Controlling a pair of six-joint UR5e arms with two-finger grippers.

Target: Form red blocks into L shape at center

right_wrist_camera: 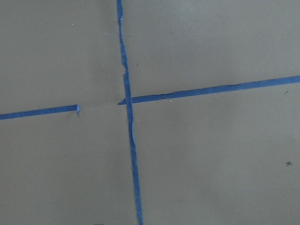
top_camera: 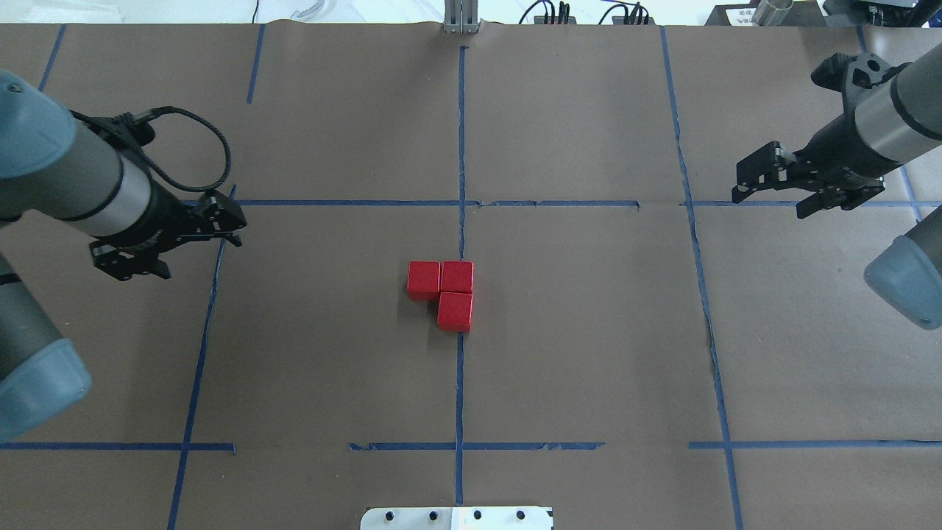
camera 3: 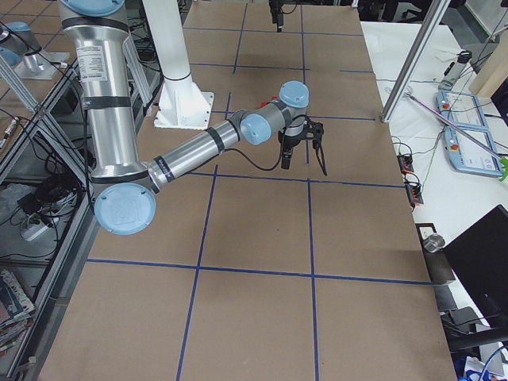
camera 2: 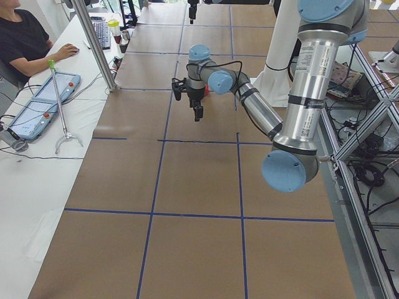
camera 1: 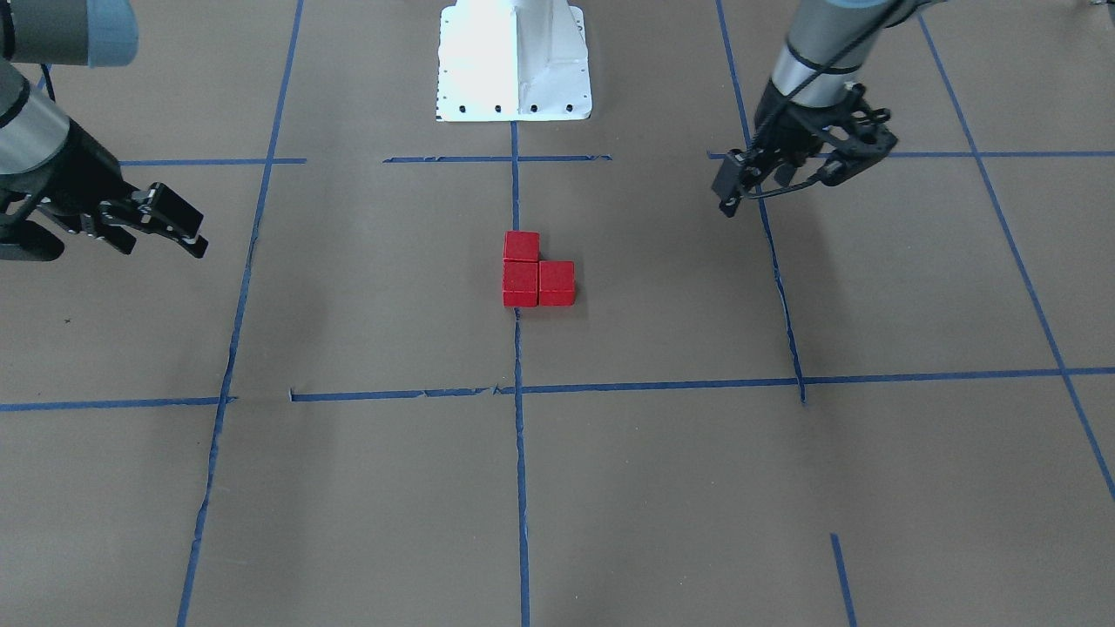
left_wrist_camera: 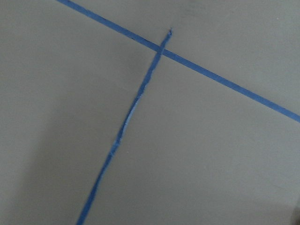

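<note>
Three red blocks lie touching in an L on the brown paper at the center (top_camera: 460,368), on the middle blue tape line. Two sit side by side (top_camera: 424,280) (top_camera: 457,277), and the third (top_camera: 455,311) sits against the right one on the robot's side. The front view shows the same red blocks (camera 1: 537,272). My left gripper (top_camera: 184,243) (camera 1: 775,187) hovers open and empty far to the blocks' left, over a tape crossing. My right gripper (top_camera: 773,200) (camera 1: 157,237) hangs open and empty far to their right. Both wrist views show only paper and tape.
The white robot base (camera 1: 514,61) stands at the table's robot side. A metal post (camera 2: 93,43) rises at the far edge. A person (camera 2: 25,43) sits at a side desk with a tablet pendant (camera 2: 47,103). Cables hang beside the table.
</note>
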